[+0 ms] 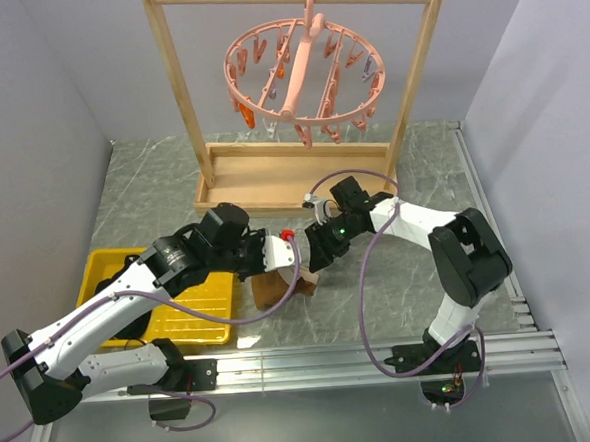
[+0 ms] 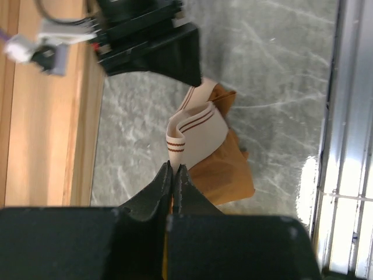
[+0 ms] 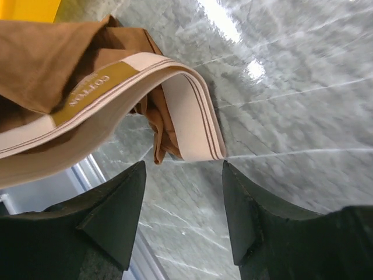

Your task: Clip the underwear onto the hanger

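Observation:
The underwear is a brown bundle with a pale beige waistband, on the marble table between the two arms. My left gripper is shut on a fold of the waistband, with brown fabric hanging beside it. My right gripper stands open just short of the waistband's looped end, touching nothing. In the top view the right gripper sits close to the right of the left gripper. The pink ring hanger hangs from the wooden rack's top bar, far behind both grippers.
The wooden rack stands on its flat base just behind the grippers. A yellow tray lies under the left arm. Metal rails run along the table's near edge, and grey walls close in on both sides.

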`<action>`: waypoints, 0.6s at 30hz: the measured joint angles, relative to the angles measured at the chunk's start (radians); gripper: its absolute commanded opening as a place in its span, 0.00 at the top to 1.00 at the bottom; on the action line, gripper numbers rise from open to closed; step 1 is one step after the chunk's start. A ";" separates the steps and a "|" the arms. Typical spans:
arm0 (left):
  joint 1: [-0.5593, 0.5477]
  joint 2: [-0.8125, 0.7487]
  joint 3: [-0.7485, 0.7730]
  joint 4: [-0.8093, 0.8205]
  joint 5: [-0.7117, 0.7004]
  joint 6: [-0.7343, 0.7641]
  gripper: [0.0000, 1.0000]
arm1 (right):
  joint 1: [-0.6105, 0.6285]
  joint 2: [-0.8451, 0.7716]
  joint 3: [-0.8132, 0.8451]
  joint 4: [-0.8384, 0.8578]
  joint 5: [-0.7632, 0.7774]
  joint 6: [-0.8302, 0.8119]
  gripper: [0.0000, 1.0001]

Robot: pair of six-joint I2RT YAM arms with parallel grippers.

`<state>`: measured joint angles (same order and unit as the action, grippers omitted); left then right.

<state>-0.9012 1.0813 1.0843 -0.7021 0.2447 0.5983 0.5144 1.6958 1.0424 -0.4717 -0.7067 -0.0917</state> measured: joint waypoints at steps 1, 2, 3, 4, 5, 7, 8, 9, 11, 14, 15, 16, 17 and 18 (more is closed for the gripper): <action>0.019 0.000 0.003 -0.002 0.001 -0.002 1.00 | 0.000 0.013 0.000 0.002 -0.007 0.011 0.41; 0.031 0.002 0.005 -0.006 0.000 -0.006 1.00 | 0.000 0.029 0.000 0.005 -0.014 0.024 0.43; 0.046 0.004 0.007 -0.011 -0.001 -0.008 1.00 | 0.000 0.045 -0.001 0.007 -0.018 0.037 0.43; 0.055 0.006 0.010 -0.019 -0.004 -0.009 1.00 | 0.000 0.061 -0.001 0.010 -0.020 0.053 0.43; 0.063 0.009 0.015 -0.024 -0.005 -0.010 1.00 | 0.000 0.074 -0.001 0.010 -0.021 0.067 0.44; 0.076 0.014 0.027 -0.030 -0.007 -0.009 1.00 | -0.004 0.096 -0.003 0.010 -0.023 0.100 0.46; 0.081 0.014 0.032 -0.031 -0.007 -0.009 1.00 | -0.008 0.105 -0.005 0.009 -0.026 0.116 0.47; 0.087 0.014 0.036 -0.032 -0.007 -0.009 1.00 | -0.012 0.110 -0.005 0.009 -0.027 0.130 0.48; 0.092 0.014 0.040 -0.031 -0.007 -0.009 1.00 | -0.021 0.120 -0.005 0.008 -0.031 0.155 0.51; 0.097 0.017 0.041 -0.031 -0.007 -0.009 1.00 | -0.024 0.149 -0.005 0.008 -0.044 0.201 0.58; 0.097 0.018 0.041 -0.031 -0.007 -0.009 1.00 | -0.023 0.161 -0.004 0.007 -0.047 0.216 0.59; 0.097 0.019 0.041 -0.029 -0.008 -0.008 1.00 | -0.022 0.174 -0.003 0.004 -0.057 0.231 0.59; 0.097 0.021 0.041 -0.027 -0.008 -0.008 1.00 | -0.020 0.183 -0.002 0.001 -0.068 0.248 0.59; 0.097 0.023 0.041 -0.026 -0.008 -0.008 1.00 | -0.018 0.188 -0.001 -0.002 -0.075 0.264 0.59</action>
<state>-0.8043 1.1042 1.1252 -0.7284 0.2363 0.5900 0.4965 1.8839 1.0416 -0.4732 -0.7818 0.1726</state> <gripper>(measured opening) 0.024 0.410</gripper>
